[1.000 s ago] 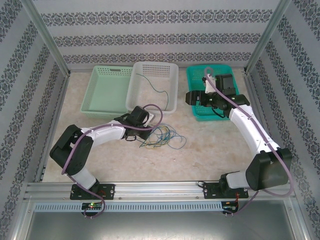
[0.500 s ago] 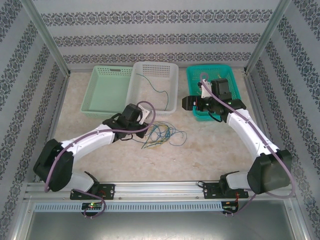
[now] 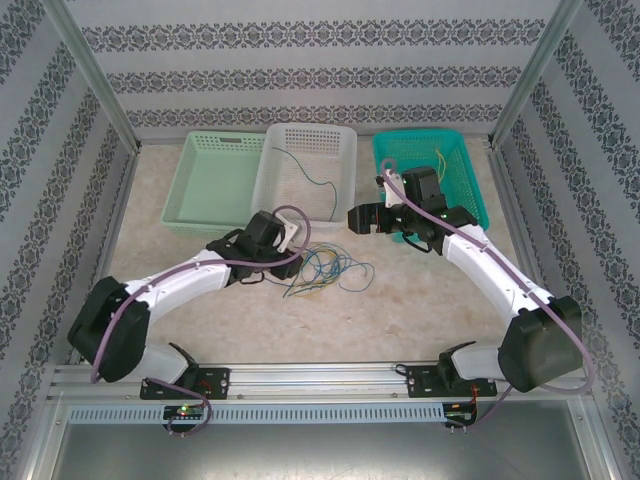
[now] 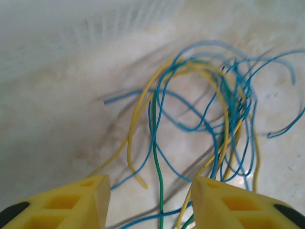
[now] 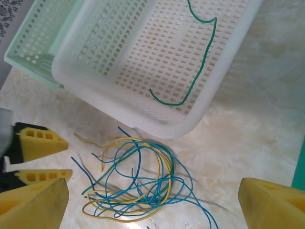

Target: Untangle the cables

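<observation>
both left pincer [image 4: 147, 200] and right pincer [image 5: 151, 196] gaping, empty, tangled cables [image 3: 322, 270] on marbled table [image 3: 420, 305], patterned walls [image 3: 300, 80]

White shells and black joints are seen on the left arm [image 3: 190, 272] and right arm [image 3: 490, 265], with purple cables [image 3: 290, 209] looped alongside. Yellow wedge fingers [image 4: 62, 202] are fitted to the left hand [image 4: 150, 200] and right hand [image 5: 152, 205].

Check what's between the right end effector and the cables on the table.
Bare tabletop. In the top view, the right end effector sits apart from the cables, with nothing between them.
</observation>
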Robot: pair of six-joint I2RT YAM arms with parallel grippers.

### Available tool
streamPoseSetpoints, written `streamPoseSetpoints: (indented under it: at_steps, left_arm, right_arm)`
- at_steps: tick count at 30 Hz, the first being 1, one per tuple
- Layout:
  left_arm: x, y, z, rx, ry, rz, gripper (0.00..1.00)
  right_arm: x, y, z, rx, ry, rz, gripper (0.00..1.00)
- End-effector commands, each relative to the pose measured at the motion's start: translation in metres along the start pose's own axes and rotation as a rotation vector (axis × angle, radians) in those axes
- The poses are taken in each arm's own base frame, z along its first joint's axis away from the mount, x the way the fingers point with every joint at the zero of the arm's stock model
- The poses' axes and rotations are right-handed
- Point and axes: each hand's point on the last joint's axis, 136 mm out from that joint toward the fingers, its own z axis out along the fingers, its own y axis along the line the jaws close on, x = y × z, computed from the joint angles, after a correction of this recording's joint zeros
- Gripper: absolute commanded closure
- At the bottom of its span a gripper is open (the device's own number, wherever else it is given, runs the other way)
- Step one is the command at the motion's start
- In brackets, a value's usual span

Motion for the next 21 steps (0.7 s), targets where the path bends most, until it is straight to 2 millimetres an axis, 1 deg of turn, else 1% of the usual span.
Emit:
streamPoseSetpoints:
  at_steps: [1, 6, 10, 13, 16, 19, 21]
  left_arm:
    - [0.0, 0.002, 0.013, 0.012, 0.001, -0.012, 0.46]
    - [-0.004, 0.004, 0.034, 0.006, 0.017, -0.008, 0.46]
    - [-0.01, 0.005, 0.044, 0.004, -0.002, -0.009, 0.46]
    - [-0.01, 0.009, 0.053, -0.015, 0.019, -0.006, 0.47]
    - [-0.008, 0.011, 0.061, -0.025, 0.036, -0.006, 0.54]
    - [-0.008, 0.013, 0.064, -0.035, 0.039, -0.008, 0.64]
    - [-0.007, 0.016, 0.065, -0.05, 0.041, -0.011, 0.69]
  right_arm:
    - [-0.004, -0.002, 0.001, 0.011, -0.021, -0.005, 0.08]
    - [-0.004, -0.002, 0.002, 0.01, -0.018, 0.004, 0.07]
    - [-0.002, -0.004, 0.004, 0.016, -0.013, 0.005, 0.08]
    - [-0.002, -0.005, 0.004, 0.024, -0.012, 0.006, 0.07]
    - [-0.003, -0.005, 0.003, 0.022, -0.014, 0.006, 0.07]
    - [-0.005, -0.004, 0.003, 0.023, -0.016, 0.003, 0.07]
    - [-0.006, -0.004, 0.002, 0.024, -0.019, -0.001, 0.07]
